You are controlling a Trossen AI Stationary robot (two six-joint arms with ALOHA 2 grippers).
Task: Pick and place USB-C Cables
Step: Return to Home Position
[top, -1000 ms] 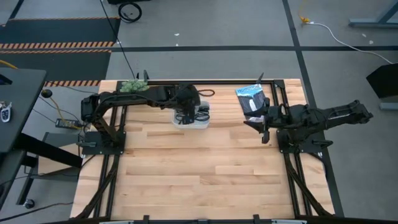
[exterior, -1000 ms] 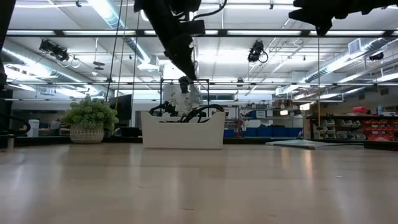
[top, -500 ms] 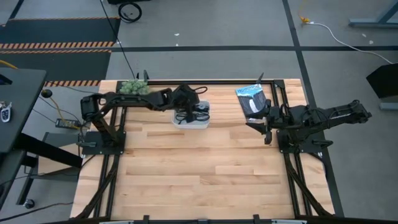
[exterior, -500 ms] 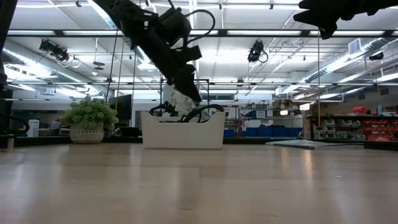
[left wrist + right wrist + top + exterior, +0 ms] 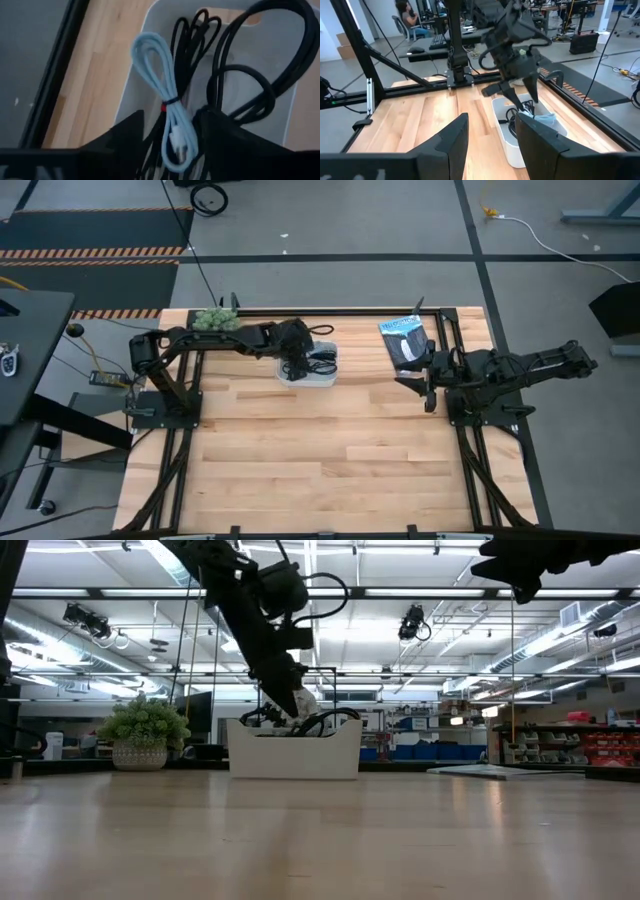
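A white bin (image 5: 327, 379) stands near the table's far edge. In the left wrist view it holds a light blue-grey coiled cable (image 5: 159, 65) with a red tie, lying beside looped black cables (image 5: 235, 75). No white cable shows. My left gripper (image 5: 293, 357) reaches down into the bin (image 5: 295, 755). It is open (image 5: 172, 145), with one finger on either side of the blue-grey cable's connector end. I cannot tell whether they touch it. My right gripper (image 5: 425, 377) hovers open (image 5: 490, 145) over the table's right side.
A small potted plant (image 5: 215, 318) stands at the far left corner, left of the bin. A flat dark packet with white print (image 5: 405, 340) lies far right, beside my right gripper. Bare wood (image 5: 320, 460) spans the near half of the table. Black frame rails run along both sides.
My left gripper has come down from above the bin until its fingertips are inside it. It has shifted slightly toward the table's left and still points down at a slant. The black cables in the bin have stayed about put, but my left gripper has lowered the blue-grey cable into the bin.
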